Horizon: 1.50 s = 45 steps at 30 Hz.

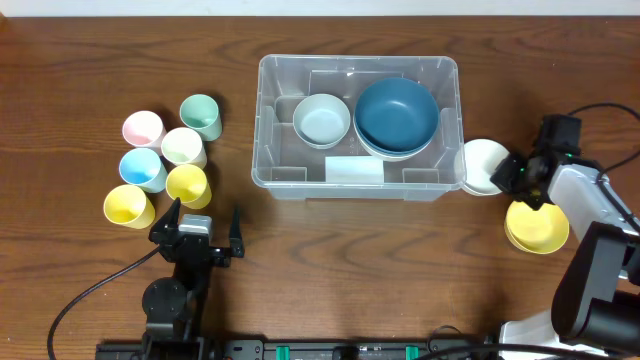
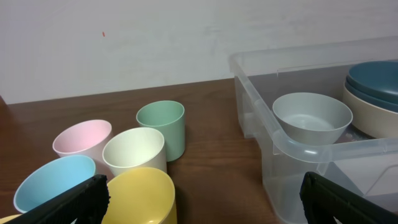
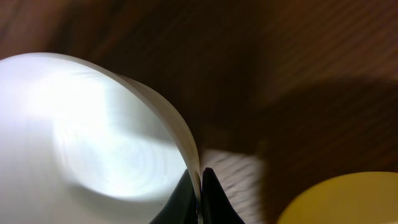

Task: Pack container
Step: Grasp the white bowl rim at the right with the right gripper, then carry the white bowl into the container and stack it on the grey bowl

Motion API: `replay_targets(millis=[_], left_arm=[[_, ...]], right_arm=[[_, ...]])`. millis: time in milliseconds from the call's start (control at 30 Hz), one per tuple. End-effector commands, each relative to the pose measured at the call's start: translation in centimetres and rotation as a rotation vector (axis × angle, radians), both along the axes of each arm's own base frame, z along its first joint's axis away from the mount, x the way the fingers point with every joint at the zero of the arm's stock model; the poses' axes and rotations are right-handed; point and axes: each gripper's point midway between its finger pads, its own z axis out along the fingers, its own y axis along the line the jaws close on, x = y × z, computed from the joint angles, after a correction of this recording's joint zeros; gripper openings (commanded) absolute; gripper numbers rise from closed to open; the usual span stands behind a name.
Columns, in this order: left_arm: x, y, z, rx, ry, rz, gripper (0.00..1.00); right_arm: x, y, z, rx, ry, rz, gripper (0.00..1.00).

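Observation:
The container (image 1: 270,172) is a clear plastic bin in the middle of the table. Inside it sit a pale grey bowl (image 1: 322,120) and a dark blue bowl (image 1: 397,113) stacked on a lighter one. A white bowl (image 1: 483,165) rests just right of the bin. My right gripper (image 1: 507,172) is shut on its right rim; in the right wrist view the two dark fingers (image 3: 214,202) pinch the thin rim of the white bowl (image 3: 93,143). My left gripper (image 1: 205,222) hangs open near the front left, next to a yellow cup (image 1: 187,184), nothing between its fingers (image 2: 84,198).
Several pastel cups cluster at the left: pink (image 1: 143,128), green (image 1: 202,116), cream (image 1: 183,147), blue (image 1: 142,169) and a second yellow one (image 1: 128,207). A yellow bowl (image 1: 537,226) sits at the right, under my right arm. A pale label (image 1: 353,170) lies on the bin's floor.

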Motion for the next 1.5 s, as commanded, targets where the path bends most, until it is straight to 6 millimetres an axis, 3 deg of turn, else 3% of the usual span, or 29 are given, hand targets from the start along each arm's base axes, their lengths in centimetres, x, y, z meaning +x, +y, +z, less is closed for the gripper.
replay_targets(millis=[0,200,467,633,733,800,967,1167,1333,1467], left_arm=[[-0.1,-0.2,-1.5,0.003,0.045,-0.014,0.98],[-0.1,-0.2,-1.5,0.003,0.045,-0.014,0.98],[-0.1,-0.2,-1.5,0.003,0.045,-0.014,0.98],[-0.1,-0.2,-1.5,0.003,0.045,-0.014,0.98],[-0.1,-0.2,-1.5,0.003,0.045,-0.014,0.98],[-0.1,-0.2,-1.5,0.003,0.045,-0.014,0.98],[-0.1,-0.2,-1.5,0.003,0.045,-0.014,0.98],[-0.1,-0.2,-1.5,0.003,0.045,-0.014,0.98],[-0.1,-0.2,-1.5,0.003,0.045,-0.014,0.98],[-0.1,-0.2,-1.5,0.003,0.045,-0.014,0.98]], right_arm=[[0.6,-2.1,1.1,-0.02,-0.03,-0.05,0.01],[2.8,-5.0,5.1,-0.034,-0.097,-0.106,0.01],[7.5,-3.9,17.0,0.049,-0.34,-0.033,0.01],[8.7,0.4,25.2,0.138,-0.542,0.109,0.01],[8.9,4.8,29.2,0.156,-0.649,0.227,0.01],[9.0,8.1,30.7,0.157,-0.696,0.305,0.01],[9.4,17.8,31.3,0.143,-0.732,0.491,0.01],[9.5,28.5,28.4,0.037,-0.727,0.657,0.01],[10.2,33.4,24.0,-0.107,-0.695,0.693,0.01],[11.4,35.3,20.3,-0.174,-0.664,0.696,0.01]])
